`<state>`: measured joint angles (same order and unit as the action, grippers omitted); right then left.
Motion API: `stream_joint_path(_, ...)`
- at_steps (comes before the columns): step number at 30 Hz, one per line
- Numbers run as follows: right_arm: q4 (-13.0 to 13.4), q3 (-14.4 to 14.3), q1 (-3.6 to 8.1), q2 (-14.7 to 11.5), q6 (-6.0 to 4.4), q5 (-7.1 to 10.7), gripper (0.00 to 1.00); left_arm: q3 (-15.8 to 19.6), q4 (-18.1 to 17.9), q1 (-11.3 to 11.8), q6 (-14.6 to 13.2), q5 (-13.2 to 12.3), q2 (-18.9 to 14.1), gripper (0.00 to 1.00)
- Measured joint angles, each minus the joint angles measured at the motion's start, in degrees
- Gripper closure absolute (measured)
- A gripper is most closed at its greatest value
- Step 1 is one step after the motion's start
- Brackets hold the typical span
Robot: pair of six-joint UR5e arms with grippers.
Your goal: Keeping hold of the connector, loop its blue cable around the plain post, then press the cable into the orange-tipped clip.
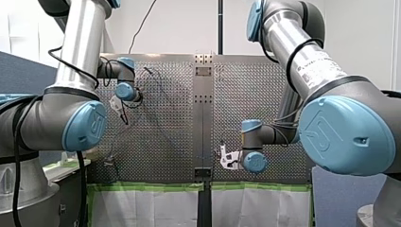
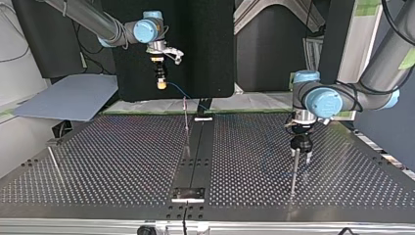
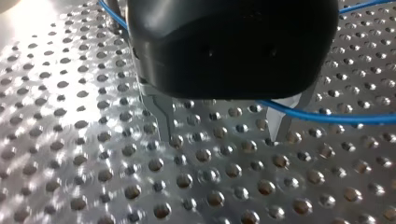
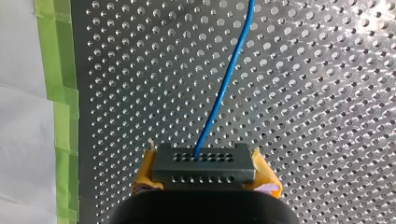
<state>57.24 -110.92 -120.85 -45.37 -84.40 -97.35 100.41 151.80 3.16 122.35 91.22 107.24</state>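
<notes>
The right wrist view shows my right gripper (image 4: 204, 169) clamping the connector (image 4: 203, 160) with its blue cable (image 4: 224, 88). My left gripper (image 3: 219, 133) stands wide open; the arm lettering (image 1: 316, 64) is unreadable.

Shiny perforated metal surface (image 4: 303, 93). Matt dark plastic connector (image 4: 203, 163), smooth glossy blue cable (image 4: 224, 88). Bare metal fingers (image 3: 159, 115) on my left gripper.
</notes>
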Motion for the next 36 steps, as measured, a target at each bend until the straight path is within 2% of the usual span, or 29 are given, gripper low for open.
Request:
stream_joint_path(9, 0.1, 0.0, -0.01, 0.0, 0.00, 0.07, 1.00, 0.1, 4.0, 1.7, 5.3, -0.3, 0.0, 0.02)
stream_joint_path(18, 0.3, 0.0, -0.01, 0.0, 0.03, 0.08, 1.00, 0.5, 5.5, 2.9, 9.9, -0.6, -1.7, 0.02)
stream_joint_path(26, 0.6, 0.0, -0.01, 0.0, -0.04, 0.15, 1.00, 2.8, 5.3, 3.8, 11.2, -1.9, -3.4, 0.02)
stream_joint_path(36, 0.9, 0.0, -0.01, 0.0, -0.08, 0.30, 1.00, 6.5, 1.6, 5.8, 14.0, -2.6, -5.7, 0.02)
